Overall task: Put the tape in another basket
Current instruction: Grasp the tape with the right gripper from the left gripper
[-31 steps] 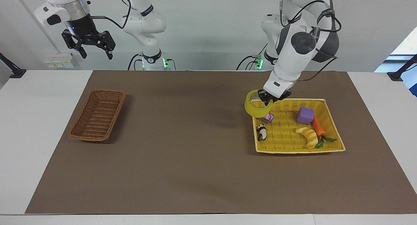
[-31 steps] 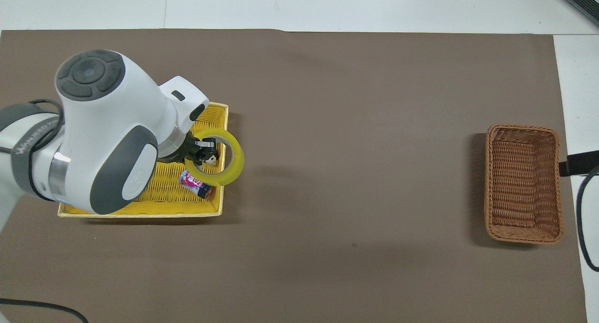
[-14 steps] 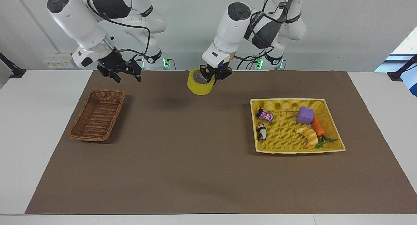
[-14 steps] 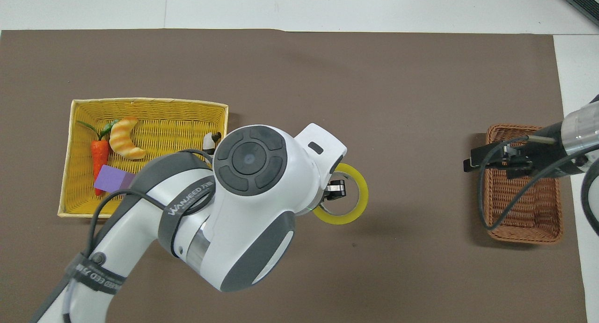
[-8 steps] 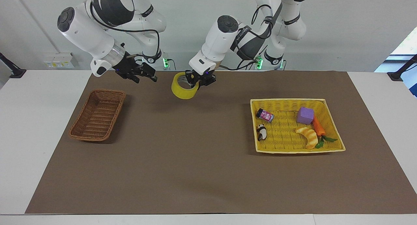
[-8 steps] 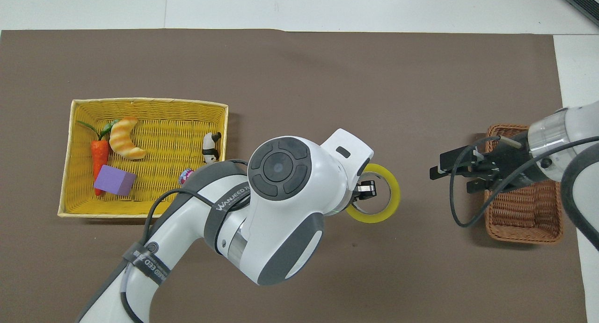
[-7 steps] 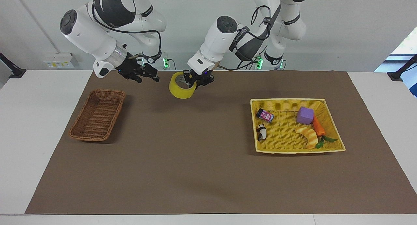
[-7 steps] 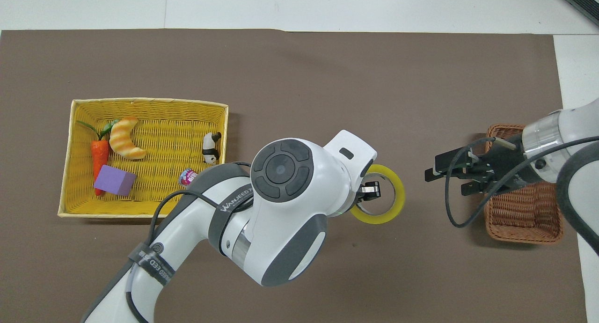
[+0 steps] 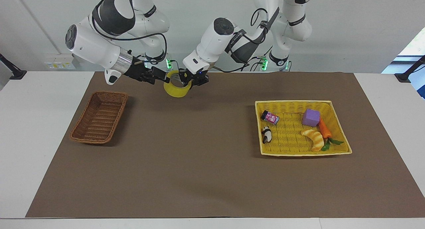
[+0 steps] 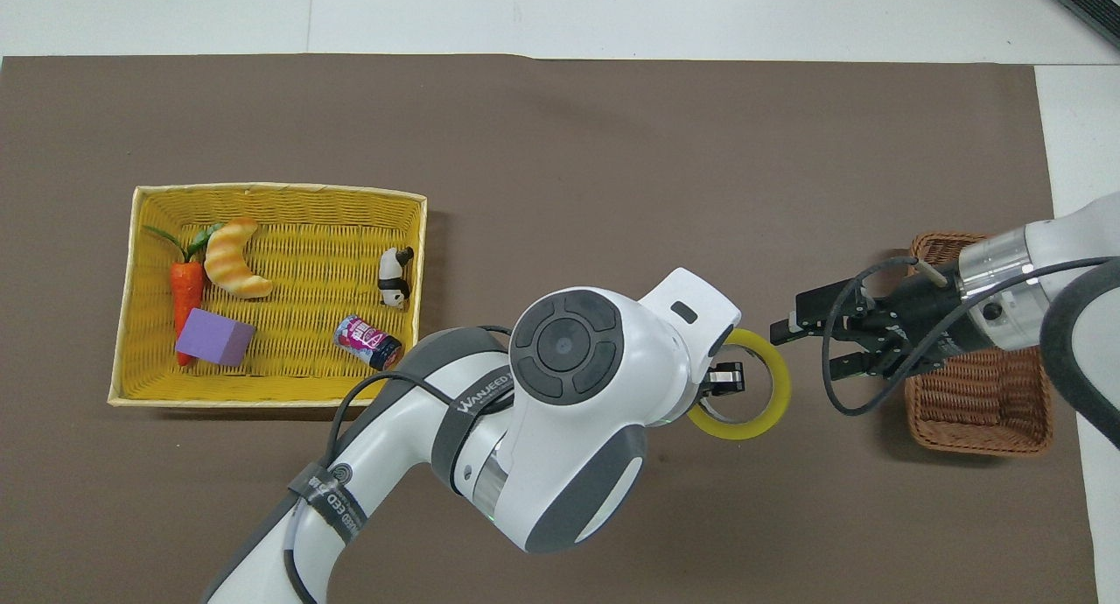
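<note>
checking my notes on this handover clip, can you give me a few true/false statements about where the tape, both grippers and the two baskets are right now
1. The left gripper is shut on the tape, holding it in the air over the brown mat. True.
2. The tape already lies in the brown basket. False: the brown basket holds nothing that shows, and the tape hangs above the mat.
3. The right gripper is open and right beside the tape. True.
4. The yellow basket holds nothing. False: a purple block, a carrot, a croissant toy, a panda figure and a small can lie in it.
5. The brown basket sits at the left arm's end of the table. False: it sits at the right arm's end.
</note>
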Action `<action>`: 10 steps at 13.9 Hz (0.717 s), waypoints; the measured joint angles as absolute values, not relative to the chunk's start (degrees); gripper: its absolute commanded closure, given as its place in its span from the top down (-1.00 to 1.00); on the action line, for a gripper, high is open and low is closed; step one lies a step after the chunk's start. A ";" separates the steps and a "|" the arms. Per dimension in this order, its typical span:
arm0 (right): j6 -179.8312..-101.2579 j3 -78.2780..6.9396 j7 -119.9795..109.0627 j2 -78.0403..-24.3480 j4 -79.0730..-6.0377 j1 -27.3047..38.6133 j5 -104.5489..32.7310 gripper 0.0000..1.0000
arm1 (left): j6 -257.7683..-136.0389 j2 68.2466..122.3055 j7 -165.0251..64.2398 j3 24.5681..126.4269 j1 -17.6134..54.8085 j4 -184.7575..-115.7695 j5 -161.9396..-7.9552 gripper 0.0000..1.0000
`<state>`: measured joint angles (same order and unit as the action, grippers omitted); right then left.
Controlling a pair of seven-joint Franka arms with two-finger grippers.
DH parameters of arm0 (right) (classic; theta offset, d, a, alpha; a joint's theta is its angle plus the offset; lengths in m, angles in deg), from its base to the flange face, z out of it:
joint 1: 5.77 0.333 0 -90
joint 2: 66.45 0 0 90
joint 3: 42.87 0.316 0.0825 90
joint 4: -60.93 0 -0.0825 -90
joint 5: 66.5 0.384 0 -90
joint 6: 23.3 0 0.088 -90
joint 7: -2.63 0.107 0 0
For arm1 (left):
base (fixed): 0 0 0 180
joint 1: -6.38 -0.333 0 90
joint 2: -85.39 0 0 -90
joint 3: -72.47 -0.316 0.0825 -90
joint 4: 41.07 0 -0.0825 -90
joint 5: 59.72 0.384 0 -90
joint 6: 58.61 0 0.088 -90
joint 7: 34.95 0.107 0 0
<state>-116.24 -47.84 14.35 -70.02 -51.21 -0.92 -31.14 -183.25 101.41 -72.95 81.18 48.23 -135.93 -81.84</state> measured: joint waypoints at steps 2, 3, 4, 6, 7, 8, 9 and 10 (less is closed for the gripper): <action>-116.41 -47.85 12.82 -70.03 -51.96 -0.94 -31.11 1.00 | -183.38 101.51 -72.92 81.20 48.24 -135.93 -82.14 -1.00; -116.45 -47.87 11.62 -70.03 -52.60 -1.02 -31.11 1.00 | -183.52 101.51 -72.85 81.23 48.24 -135.92 -82.63 -1.00; -116.56 -47.88 10.65 -70.02 -53.29 -1.14 -31.11 1.00 | -183.83 101.51 -72.73 81.30 48.24 -135.89 -83.19 -1.00; -116.62 -47.88 9.50 -70.04 -54.01 -1.37 -31.01 1.00 | -184.46 101.54 -72.70 81.46 48.24 -135.89 -83.59 -1.00; -116.62 -47.88 9.08 -70.08 -54.07 -1.41 -30.93 1.00 | -184.85 101.59 -72.70 81.62 48.26 -135.88 -83.72 -1.00; -116.62 -47.84 8.67 -70.17 -54.20 -1.39 -30.90 1.00 | -185.41 101.63 -72.70 81.84 48.29 -135.88 -83.84 -1.00; -116.62 -47.78 8.00 -70.29 -54.38 -1.38 -30.89 1.00 | -185.92 101.66 -72.70 82.02 48.34 -135.88 -83.93 -1.00; -116.62 -47.75 7.37 -70.41 -54.61 -1.38 -30.89 1.00 | -186.17 101.69 -72.70 82.10 48.40 -135.88 -83.99 -1.00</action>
